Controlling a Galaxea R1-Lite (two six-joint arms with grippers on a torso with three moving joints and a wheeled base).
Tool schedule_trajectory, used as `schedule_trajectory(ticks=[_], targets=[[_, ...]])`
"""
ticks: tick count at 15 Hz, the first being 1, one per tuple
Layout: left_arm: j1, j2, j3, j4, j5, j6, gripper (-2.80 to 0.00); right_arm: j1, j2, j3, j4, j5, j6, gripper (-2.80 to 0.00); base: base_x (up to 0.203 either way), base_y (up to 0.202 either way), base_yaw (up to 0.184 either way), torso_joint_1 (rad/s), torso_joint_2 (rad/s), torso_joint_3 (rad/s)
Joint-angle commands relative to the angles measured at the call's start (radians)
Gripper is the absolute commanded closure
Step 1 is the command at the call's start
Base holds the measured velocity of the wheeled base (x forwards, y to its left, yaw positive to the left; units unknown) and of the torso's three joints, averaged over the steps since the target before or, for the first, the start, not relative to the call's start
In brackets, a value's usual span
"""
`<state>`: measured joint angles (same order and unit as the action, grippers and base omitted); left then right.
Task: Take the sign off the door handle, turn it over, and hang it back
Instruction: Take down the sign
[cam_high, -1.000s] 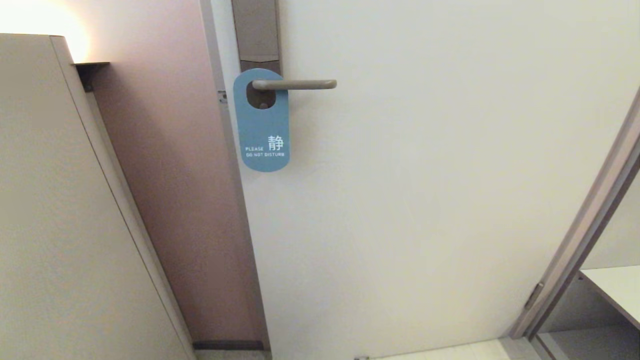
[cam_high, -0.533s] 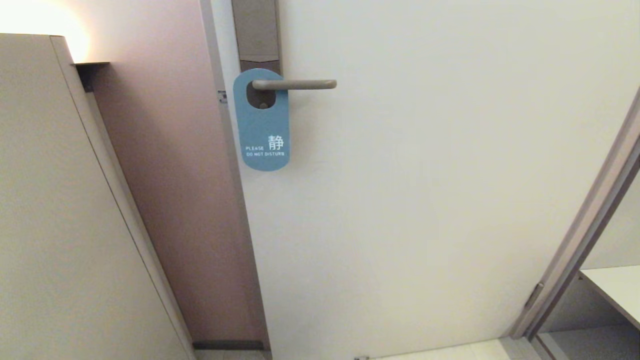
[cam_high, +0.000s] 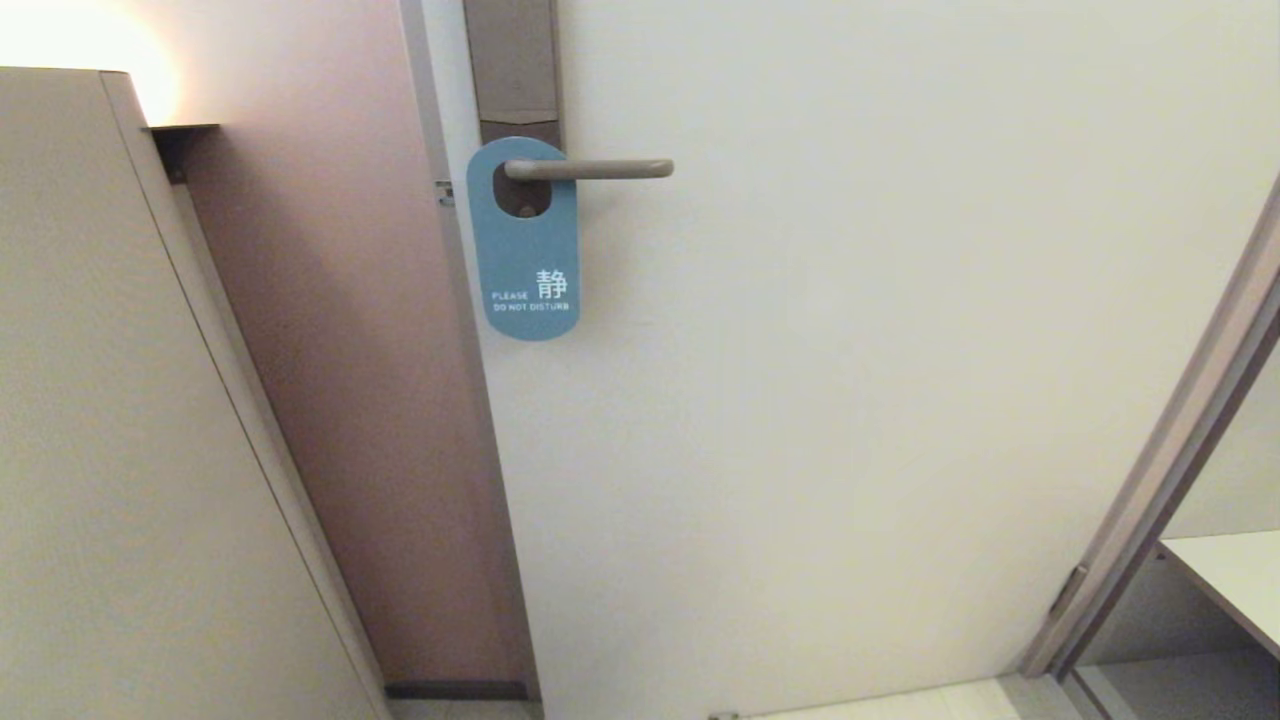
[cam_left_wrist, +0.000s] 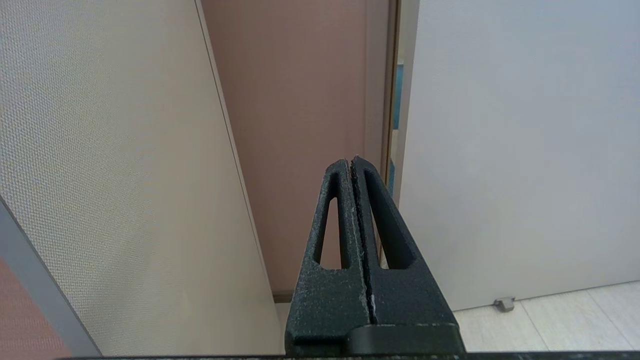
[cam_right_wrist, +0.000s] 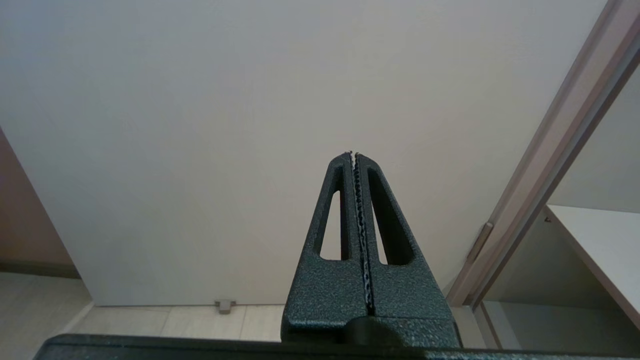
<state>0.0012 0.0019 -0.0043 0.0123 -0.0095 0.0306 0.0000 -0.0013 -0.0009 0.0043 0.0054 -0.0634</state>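
Observation:
The sign (cam_high: 525, 250) hangs by its oval hole on the door handle (cam_high: 590, 169), blue face out, reading "PLEASE DO NOT DISTURB". The handle is a slim horizontal lever on a tall narrow plate (cam_high: 512, 60) at the top of the white door (cam_high: 850, 350). Neither arm shows in the head view. My left gripper (cam_left_wrist: 350, 161) is shut and empty, low down, facing the door's edge and the pinkish wall. My right gripper (cam_right_wrist: 353, 155) is shut and empty, low down, facing the door. The sign and handle are out of both wrist views.
A beige cabinet panel (cam_high: 120, 420) stands close on the left, with a pinkish wall (cam_high: 350, 380) between it and the door. A door frame (cam_high: 1170, 480) and a white shelf (cam_high: 1230, 580) are at the right. A small door stop (cam_right_wrist: 225, 305) sits on the floor.
The sign's lower end has shifted very slightly; otherwise nothing has moved.

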Motion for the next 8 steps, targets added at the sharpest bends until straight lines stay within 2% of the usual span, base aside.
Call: schedule_trajectory(ticks=[1, 3, 5, 8], targets=[[0.000, 0.000, 0.000, -0.004, -0.001, 0.006, 0.00, 0.000, 0.001, 0.001, 0.000, 0.001, -0.001, 0.00, 0.000, 0.000, 0.000, 0.000, 0.00, 0.000], [0.000, 0.000, -0.029, -0.001, -0.013, 0.018, 0.00, 0.000, 0.001, 0.001, 0.000, 0.001, -0.001, 0.00, 0.000, 0.000, 0.000, 0.000, 0.00, 0.000], [-0.001, 0.010, -0.093, 0.023, -0.051, 0.017, 0.00, 0.000, 0.001, 0.001, 0.000, 0.001, -0.001, 0.00, 0.000, 0.000, 0.000, 0.000, 0.00, 0.000], [-0.002, 0.105, -0.177, 0.057, -0.060, -0.002, 0.00, 0.000, 0.001, 0.001, 0.000, 0.001, -0.001, 0.00, 0.000, 0.000, 0.000, 0.000, 0.00, 0.000]])
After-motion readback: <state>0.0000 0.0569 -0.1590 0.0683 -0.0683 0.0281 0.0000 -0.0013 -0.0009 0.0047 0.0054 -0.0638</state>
